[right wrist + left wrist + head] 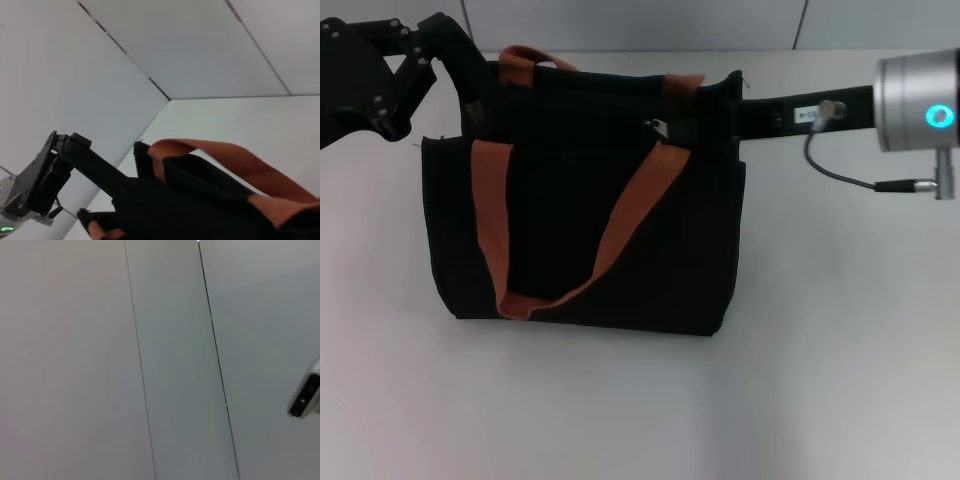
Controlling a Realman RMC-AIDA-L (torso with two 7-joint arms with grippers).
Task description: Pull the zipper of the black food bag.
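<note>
A black food bag (590, 200) stands on a white table (820, 380), its small silver zipper (656, 126) on the top edge, nearer the right gripper (745, 95) than the left gripper (470, 85); both grippers are closed at its top.

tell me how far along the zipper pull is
Late stage. Done: both arms have reached the black food bag, the left gripper at its top left corner, the right gripper at its top right end. In hand: bracing the bag and pulling the zipper, apparently. Left: the zipper tab, toward the top's right end by the right gripper, has only a little way to go.
</note>
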